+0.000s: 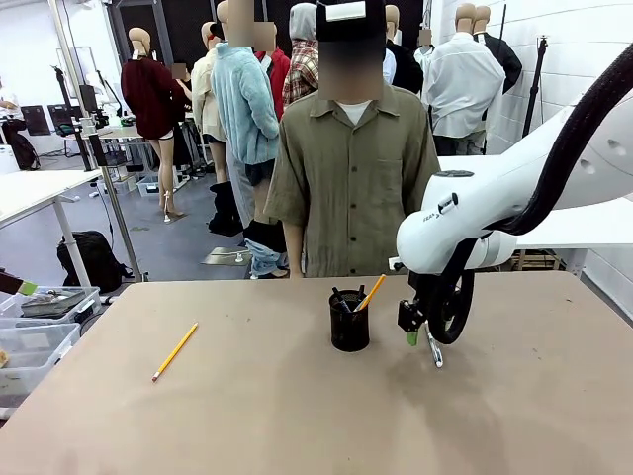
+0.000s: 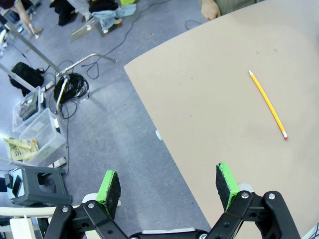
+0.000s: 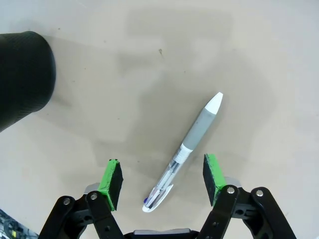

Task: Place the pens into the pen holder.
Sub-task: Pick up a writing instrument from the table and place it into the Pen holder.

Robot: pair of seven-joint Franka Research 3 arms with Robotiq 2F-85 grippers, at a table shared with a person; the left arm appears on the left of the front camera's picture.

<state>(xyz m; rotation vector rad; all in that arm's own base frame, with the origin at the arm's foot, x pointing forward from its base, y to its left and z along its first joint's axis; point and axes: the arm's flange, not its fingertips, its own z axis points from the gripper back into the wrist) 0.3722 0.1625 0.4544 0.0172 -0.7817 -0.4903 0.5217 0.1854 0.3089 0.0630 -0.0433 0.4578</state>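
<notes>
The black mesh pen holder (image 1: 349,322) stands mid-table with a yellow-orange pencil (image 1: 371,293) and a dark pen leaning in it. It appears as a dark curved shape (image 3: 22,77) in the right wrist view. Just right of it, my right gripper (image 1: 415,333) (image 3: 162,179) hangs open over the silver-white pen (image 3: 185,149) (image 1: 433,352), which lies on the table with its clip end between the green pads, touching neither. Another yellow pencil (image 1: 175,351) (image 2: 268,103) lies on the left of the table. My left gripper (image 2: 168,186) is open and empty beyond the table's left edge.
A person in an olive shirt (image 1: 346,178) stands at the far side, one hand (image 2: 212,7) at the table edge. Plastic bins (image 1: 40,327) (image 2: 37,127), a stool (image 2: 42,181) and cables sit on the floor left of the table (image 1: 297,416).
</notes>
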